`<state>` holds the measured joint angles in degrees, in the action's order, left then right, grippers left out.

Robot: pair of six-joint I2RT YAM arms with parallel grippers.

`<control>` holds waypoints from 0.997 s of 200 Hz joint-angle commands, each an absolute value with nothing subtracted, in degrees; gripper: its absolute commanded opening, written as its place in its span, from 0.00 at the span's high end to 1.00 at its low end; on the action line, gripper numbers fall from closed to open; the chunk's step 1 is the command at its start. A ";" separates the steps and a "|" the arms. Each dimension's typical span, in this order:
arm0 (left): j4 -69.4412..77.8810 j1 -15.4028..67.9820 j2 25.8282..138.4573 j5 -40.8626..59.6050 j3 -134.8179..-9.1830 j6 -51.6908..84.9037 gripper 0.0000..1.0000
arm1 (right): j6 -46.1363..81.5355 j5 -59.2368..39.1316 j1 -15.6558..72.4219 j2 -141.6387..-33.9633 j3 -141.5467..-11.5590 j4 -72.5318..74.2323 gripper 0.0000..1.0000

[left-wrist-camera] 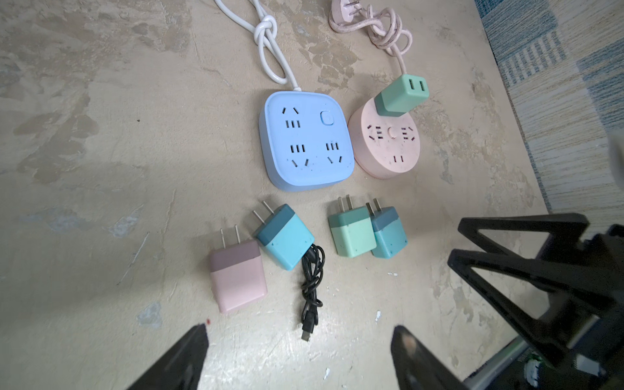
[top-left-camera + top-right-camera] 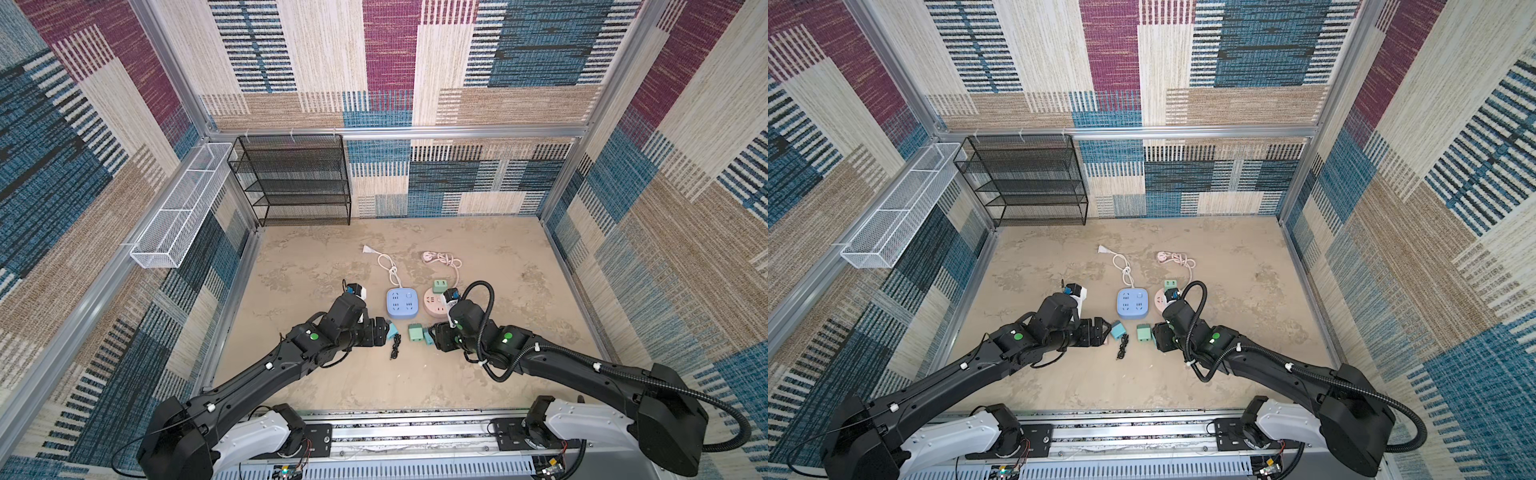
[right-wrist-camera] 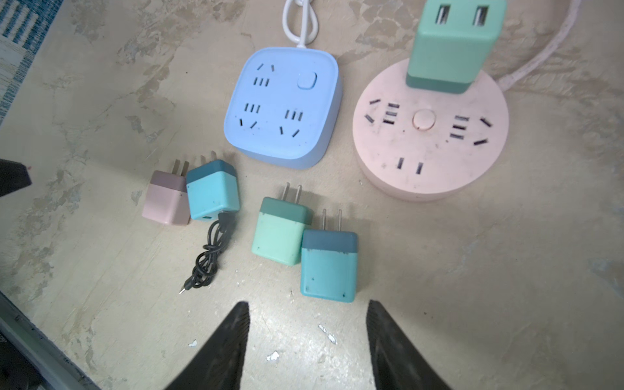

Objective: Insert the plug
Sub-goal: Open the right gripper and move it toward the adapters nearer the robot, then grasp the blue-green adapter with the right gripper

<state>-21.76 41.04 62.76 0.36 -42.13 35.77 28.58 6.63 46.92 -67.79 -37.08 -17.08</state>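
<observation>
Teal plug (image 3: pixel 329 266) lies flat on table (image 3: pixel 472 270), prongs pointing away, just ahead of my right gripper (image 3: pixel 307 307), whose jaws are part-spread and empty. Left gripper (image 1: pixel 300 327) wide, empty. I judge plug light, rigid, smooth: pinch flat sides. Beyond: blue power strip (image 3: pixel 283 104), sockets free.

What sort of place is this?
Likely a robot test booth: carpet-covered walls on a metal frame, a left arm and right arm mounted on a rail, a blue power strip set out.

The socket block (image 1: pixel 305 141) is blue, the socket disc (image 1: pixel 388 152) pink, walls (image 2: pixel 540 62) striped.
</observation>
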 commanded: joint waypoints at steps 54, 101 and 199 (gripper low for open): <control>-18.35 41.04 64.15 0.50 -41.36 36.04 0.10 | 29.38 8.04 47.11 -75.11 -38.66 -15.58 0.44; -16.64 41.04 65.73 1.58 -41.29 36.88 0.10 | 29.36 5.51 47.13 -78.17 -38.33 -12.95 0.47; -17.11 41.04 66.60 2.20 -42.88 36.36 0.11 | 29.58 5.88 47.09 -82.80 -39.37 -13.46 0.52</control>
<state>-18.13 41.04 66.72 1.80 -42.26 36.03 28.60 5.54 47.03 -82.13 -38.74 -14.57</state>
